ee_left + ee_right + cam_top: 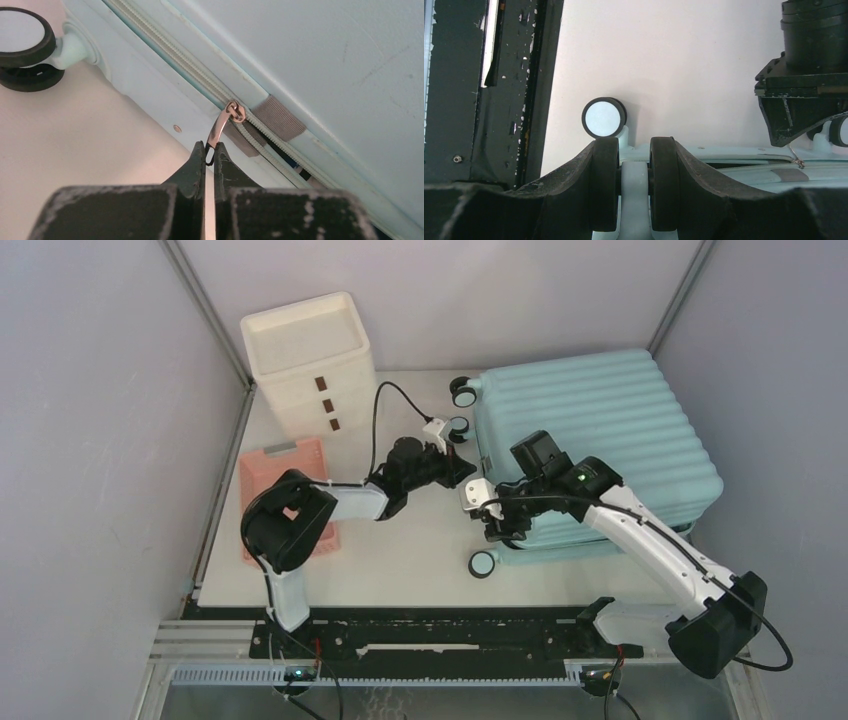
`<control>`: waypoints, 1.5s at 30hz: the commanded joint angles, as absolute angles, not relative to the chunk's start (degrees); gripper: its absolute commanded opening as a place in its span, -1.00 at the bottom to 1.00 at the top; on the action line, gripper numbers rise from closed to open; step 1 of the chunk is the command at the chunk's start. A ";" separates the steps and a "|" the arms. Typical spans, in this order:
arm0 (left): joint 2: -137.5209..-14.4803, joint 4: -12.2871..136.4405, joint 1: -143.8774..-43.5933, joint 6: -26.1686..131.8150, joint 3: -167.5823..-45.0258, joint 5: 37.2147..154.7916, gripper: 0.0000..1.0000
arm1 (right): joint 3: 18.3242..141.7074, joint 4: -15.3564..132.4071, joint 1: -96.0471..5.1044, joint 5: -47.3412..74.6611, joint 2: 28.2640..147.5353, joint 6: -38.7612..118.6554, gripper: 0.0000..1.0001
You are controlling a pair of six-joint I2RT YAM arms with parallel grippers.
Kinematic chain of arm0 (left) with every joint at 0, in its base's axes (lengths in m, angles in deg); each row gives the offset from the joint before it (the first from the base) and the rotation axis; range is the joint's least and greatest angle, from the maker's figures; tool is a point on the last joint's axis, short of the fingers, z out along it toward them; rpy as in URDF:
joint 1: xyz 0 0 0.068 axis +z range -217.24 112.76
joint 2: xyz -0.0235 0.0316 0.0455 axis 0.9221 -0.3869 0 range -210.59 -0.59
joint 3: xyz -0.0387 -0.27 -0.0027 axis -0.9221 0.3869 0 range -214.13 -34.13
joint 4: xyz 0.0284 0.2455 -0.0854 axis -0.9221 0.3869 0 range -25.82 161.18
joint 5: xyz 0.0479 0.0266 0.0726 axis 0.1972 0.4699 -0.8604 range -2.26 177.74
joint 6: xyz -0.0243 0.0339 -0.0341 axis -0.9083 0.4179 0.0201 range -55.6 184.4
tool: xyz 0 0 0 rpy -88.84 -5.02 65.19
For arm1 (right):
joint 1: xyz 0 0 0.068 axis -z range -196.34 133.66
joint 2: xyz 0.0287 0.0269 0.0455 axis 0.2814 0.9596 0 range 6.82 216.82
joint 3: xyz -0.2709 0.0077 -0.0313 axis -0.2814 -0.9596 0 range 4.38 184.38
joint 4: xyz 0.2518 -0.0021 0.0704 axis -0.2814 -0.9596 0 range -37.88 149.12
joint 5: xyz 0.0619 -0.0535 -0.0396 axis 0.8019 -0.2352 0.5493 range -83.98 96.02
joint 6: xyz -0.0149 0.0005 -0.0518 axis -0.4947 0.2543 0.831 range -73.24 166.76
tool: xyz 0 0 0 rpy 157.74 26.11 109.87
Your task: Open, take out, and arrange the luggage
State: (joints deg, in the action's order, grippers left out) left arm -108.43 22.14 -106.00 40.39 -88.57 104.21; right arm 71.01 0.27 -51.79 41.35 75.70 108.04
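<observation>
Left gripper (211, 152) pinches copper-coloured metal zipper pull (220, 125) of ribbed pale-blue hard-shell luggage (600, 430). Right gripper (634, 155) clamps, seemingly, its smooth plastic wheel bracket (634, 200).

luggage (610, 425) flat | L hand (462, 472) @ its L edge | R hand (500, 525) @ near-L corner

**Nothing legible in view**

I can read no word, number, brand or sign anywhere. The luggage (600, 430) shell near me is plain and unmarked. The zipper pull (220, 126) is bare metal, with any stamp on it too small to tell.
</observation>
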 commanded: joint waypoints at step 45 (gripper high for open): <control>-119.20 8.67 -96.24 27.14 -101.01 142.04 0.20 | 65.73 -0.99 -52.30 46.60 68.74 106.42 -1.00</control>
